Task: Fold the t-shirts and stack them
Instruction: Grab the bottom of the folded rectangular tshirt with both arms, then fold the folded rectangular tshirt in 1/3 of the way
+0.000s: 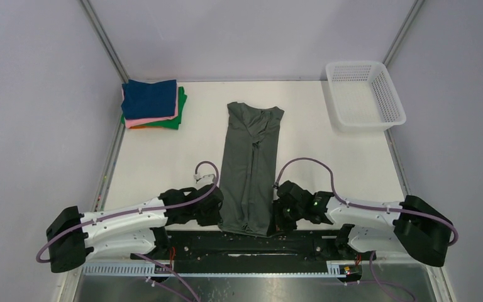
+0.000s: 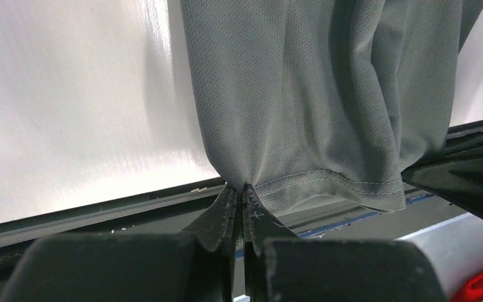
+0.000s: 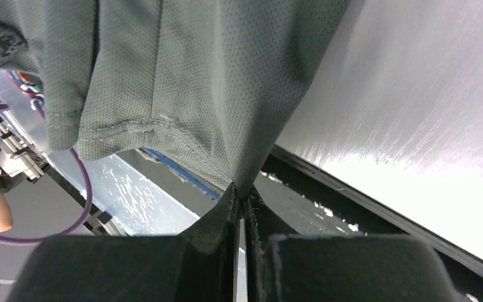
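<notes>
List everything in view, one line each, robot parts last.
Dark grey-green cloth t-shirt: one, folded into a long strip, table centre, hem at the near edge.
Stack of folded square t-shirts: four layers showing, navy on top, then pink, orange, green; far left corner.
White plastic mesh basket: one, far right corner.
White table: one, under everything.
Left gripper: black, shut on the left corner of the grey-green shirt's hem.
Right gripper: black, shut on the right corner of that hem.
</notes>
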`<action>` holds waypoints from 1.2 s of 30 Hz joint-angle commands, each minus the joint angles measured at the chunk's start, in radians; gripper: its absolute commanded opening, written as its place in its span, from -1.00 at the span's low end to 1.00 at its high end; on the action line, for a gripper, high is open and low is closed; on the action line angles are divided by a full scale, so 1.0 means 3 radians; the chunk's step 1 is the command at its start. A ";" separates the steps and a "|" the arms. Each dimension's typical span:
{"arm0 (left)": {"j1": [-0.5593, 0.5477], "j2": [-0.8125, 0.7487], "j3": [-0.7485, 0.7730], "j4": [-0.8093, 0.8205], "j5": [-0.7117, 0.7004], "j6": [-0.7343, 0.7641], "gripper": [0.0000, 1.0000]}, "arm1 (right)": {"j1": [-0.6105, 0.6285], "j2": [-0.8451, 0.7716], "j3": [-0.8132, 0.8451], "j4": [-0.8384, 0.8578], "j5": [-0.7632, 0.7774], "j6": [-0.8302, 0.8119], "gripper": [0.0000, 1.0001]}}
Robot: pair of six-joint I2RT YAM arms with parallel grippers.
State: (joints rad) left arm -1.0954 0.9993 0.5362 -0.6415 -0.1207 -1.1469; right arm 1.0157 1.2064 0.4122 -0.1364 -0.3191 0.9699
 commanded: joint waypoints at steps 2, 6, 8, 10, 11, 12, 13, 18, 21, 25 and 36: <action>-0.0039 -0.0262 -0.0044 -0.0072 0.0083 -0.0066 -1.00 | 0.0038 -0.0372 -0.0040 -0.0295 -0.0042 -0.0068 -0.92; -0.0038 -0.0335 0.0102 0.0094 -0.0009 0.0053 -1.00 | 0.0038 -0.0481 0.0154 -0.0373 0.0092 -0.0170 -0.92; -0.0020 -0.0275 0.0245 0.0121 -0.0175 0.0126 -1.00 | 0.0033 -0.0472 0.0330 -0.0488 0.0240 -0.0291 -0.92; 0.0059 -0.0156 0.0430 0.0114 -0.0332 0.0253 -1.00 | -0.0005 -0.0423 0.0501 -0.0576 0.0372 -0.0422 -0.93; 0.0120 -0.0078 0.0519 0.0116 -0.0395 0.0312 -1.00 | -0.0050 -0.0377 0.0580 -0.0599 0.0392 -0.0488 -0.93; 0.0206 0.0008 0.0584 0.0135 -0.0424 0.0376 -1.00 | -0.0110 -0.0345 0.0643 -0.0608 0.0413 -0.0544 -0.93; 0.0312 0.0108 0.0647 0.0145 -0.0422 0.0472 -1.00 | -0.0192 -0.0310 0.0702 -0.0609 0.0417 -0.0604 -0.93; 0.0765 0.0644 0.1096 0.0121 -0.0322 0.0856 -1.00 | -0.0660 -0.0093 0.1018 -0.0592 0.0454 -0.0890 -0.94; 0.0899 0.0923 0.1440 0.0135 -0.0357 0.1028 -1.00 | -0.0893 0.0073 0.1255 -0.0590 0.0437 -0.1035 -0.93; 0.1128 0.1246 0.1831 0.0091 -0.0421 0.1222 -1.00 | -0.1185 0.0325 0.1554 -0.0597 0.0431 -0.1177 -0.92; 0.1583 0.2134 0.2689 -0.0058 -0.0352 0.1590 -1.00 | -0.1753 0.1202 0.2224 -0.0573 0.0111 -0.1404 -0.86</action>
State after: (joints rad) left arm -0.6521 1.5757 1.2495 -0.6582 -0.2249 -0.7296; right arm 0.5266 1.5059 1.0039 -0.3130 -0.2367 0.5945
